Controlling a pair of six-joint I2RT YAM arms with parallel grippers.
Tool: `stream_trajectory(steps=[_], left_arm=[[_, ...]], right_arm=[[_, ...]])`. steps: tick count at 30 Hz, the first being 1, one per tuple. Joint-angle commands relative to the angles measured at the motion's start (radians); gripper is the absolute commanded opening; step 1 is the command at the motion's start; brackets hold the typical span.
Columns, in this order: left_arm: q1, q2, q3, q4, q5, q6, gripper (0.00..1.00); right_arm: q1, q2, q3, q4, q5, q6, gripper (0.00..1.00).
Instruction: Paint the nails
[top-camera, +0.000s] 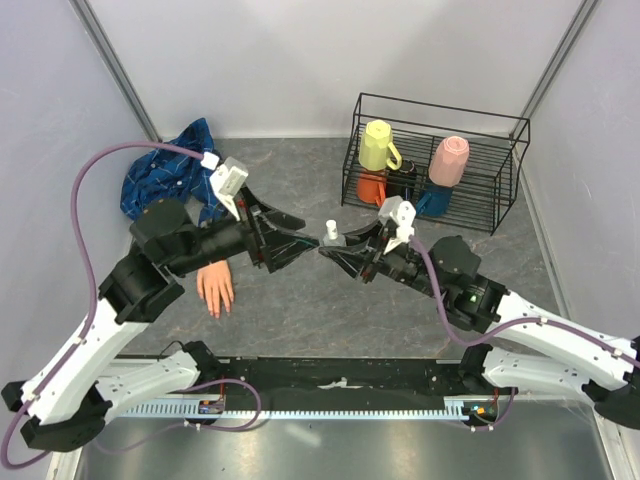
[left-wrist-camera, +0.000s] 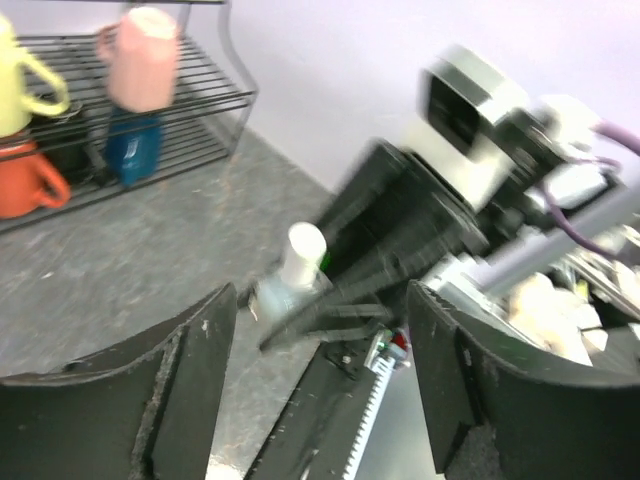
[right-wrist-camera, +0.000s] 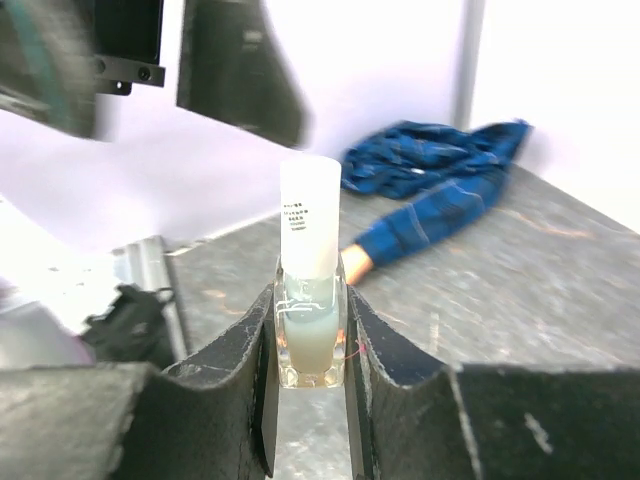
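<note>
Two grippers meet over the middle of the table (top-camera: 300, 320). Our right gripper (right-wrist-camera: 310, 315) is clamped on the small bottle (right-wrist-camera: 312, 335) of pale polish and holds it upright, with the white cap (right-wrist-camera: 310, 215) free above the fingers. Our left gripper (left-wrist-camera: 320, 300) stands wide and empty, just beside the cap and not touching it.

We judge that the step in hand is to take the cap, which probably carries the brush. To do it well, we should bring the left fingers level with the cap, one on each side, close only on the white part, and turn without tilting the bottle, so that nothing spills. The right grip must not loosen.

The nails (top-camera: 216, 308) are on the mannequin hand (top-camera: 214, 285), which lies flat near the left arm, well apart from the bottle, and comes out of a blue plaid sleeve (top-camera: 165, 180).

The table is grey and mottled, and the walls (top-camera: 300, 60) are pale. A black wire rack (top-camera: 440, 107) with coloured cups (top-camera: 378, 145) stands at the far right.
</note>
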Motion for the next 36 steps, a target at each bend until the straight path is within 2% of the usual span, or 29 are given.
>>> stream_trajectory(steps=[1,3,9,14,22,26,27,29,32,33,34,36], left_arm=[[0.054,-0.033,-0.071,0.114,0.257,-0.008,0.68],[0.066,-0.039,-0.094,0.146,0.293,-0.021,0.68],[0.075,0.018,-0.128,0.264,0.391,-0.066,0.7],[0.08,0.044,-0.125,0.336,0.417,-0.094,0.63],[0.085,0.046,-0.125,0.339,0.425,-0.097,0.37],[0.085,0.059,-0.102,0.303,0.4,-0.072,0.18],[0.085,0.062,-0.096,0.286,0.388,-0.051,0.11],[0.085,0.064,-0.074,0.235,0.328,-0.034,0.02],[0.081,0.063,-0.048,0.169,0.192,-0.017,0.02],[0.077,0.066,-0.033,0.151,0.148,-0.015,0.02],[0.054,0.07,-0.024,0.126,0.023,-0.015,0.02],[0.01,0.084,0.005,0.065,-0.124,-0.012,0.02]], right_arm=[[-0.071,-0.046,-0.032,0.085,-0.254,0.121,0.0],[-0.093,-0.043,-0.041,0.115,-0.334,0.162,0.0],[-0.127,-0.028,-0.056,0.197,-0.437,0.23,0.0],[-0.139,-0.012,-0.049,0.211,-0.464,0.25,0.0],[-0.146,0.003,-0.047,0.204,-0.445,0.242,0.0],[-0.146,0.021,-0.026,0.168,-0.4,0.221,0.0],[-0.146,0.026,-0.021,0.157,-0.389,0.204,0.0],[-0.146,0.043,0.005,0.1,-0.325,0.184,0.0],[-0.116,0.061,0.042,-0.001,-0.167,0.106,0.0],[-0.093,0.073,0.053,-0.025,-0.004,0.051,0.0],[-0.031,0.084,0.065,-0.045,0.082,0.02,0.0],[0.027,0.11,0.095,-0.066,0.326,-0.016,0.0]])
